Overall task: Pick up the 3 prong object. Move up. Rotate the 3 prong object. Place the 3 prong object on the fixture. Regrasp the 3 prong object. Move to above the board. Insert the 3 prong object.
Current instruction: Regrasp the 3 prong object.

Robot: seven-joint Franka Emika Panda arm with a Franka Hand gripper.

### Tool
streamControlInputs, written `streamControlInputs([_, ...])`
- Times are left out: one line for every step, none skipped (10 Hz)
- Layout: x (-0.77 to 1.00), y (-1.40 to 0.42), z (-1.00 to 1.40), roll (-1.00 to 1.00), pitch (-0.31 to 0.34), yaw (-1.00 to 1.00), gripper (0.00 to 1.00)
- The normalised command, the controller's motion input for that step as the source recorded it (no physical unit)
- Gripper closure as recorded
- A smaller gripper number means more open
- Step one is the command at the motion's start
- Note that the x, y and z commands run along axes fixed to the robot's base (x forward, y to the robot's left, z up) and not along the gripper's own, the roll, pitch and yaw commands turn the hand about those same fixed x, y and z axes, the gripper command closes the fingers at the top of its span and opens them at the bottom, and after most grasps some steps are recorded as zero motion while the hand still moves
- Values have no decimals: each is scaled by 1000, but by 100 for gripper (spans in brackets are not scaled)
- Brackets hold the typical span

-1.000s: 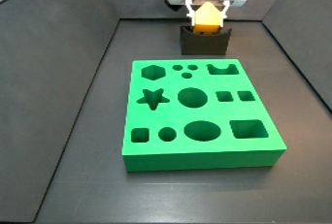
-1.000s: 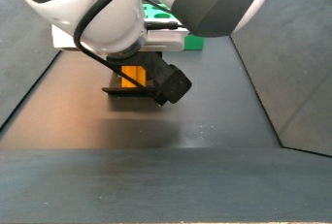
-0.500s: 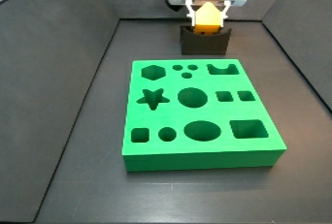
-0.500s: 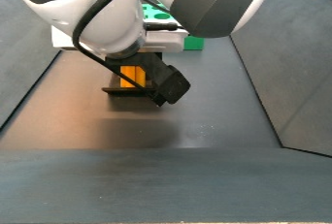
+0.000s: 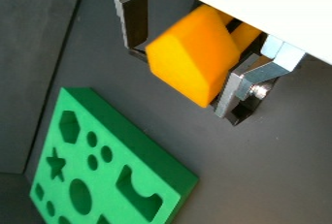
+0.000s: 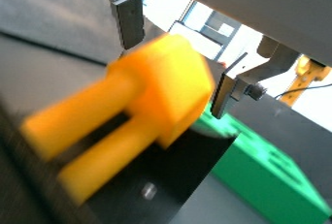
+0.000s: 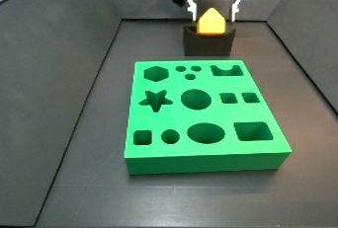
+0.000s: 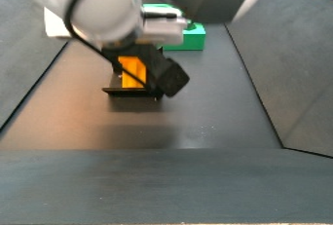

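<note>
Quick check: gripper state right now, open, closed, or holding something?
Gripper: above the fixture, with the 3 prong object between its fingers; the pads are open and have just released it.

Dark table floor (image 7: 79,133), raised walls (image 7: 53,44)

The 3 prong object (image 5: 197,53) is orange-yellow, set between the gripper (image 5: 182,55) with its silver fingers (image 5: 135,19) and dark pads. The fixture (image 7: 208,43) is near black. At 6 o'clock from it, the board (image 7: 205,114) is bright green on the dark grey counter (image 7: 79,163).
</note>
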Motion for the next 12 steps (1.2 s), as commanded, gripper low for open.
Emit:
streamControlInputs([-24,-2,1000,35,-35,0,0])
streamControlInputs([-37,-1,1000,49,-12,22,0])
streamControlInputs([-37,3,893,52,1,31,0])
streamControlInputs([-35,5,646,52,32,34,0])
streamControlInputs([-30,7,462,47,55,29,0])
streamControlInputs([-25,11,212,45,75,19,0])
streamControlInputs([-125,-760,578,1000,67,59,0])
streamControlInputs([-116,-716,540,1000,64,58,0])
streamControlInputs([-123,-639,476,1000,58,57,0])
streamControlInputs([-117,-387,177,1000,46,55,0])
streamControlInputs([-91,-281,64,1000,44,54,0])
streamControlInputs([-39,-72,21,1000,45,54,0])
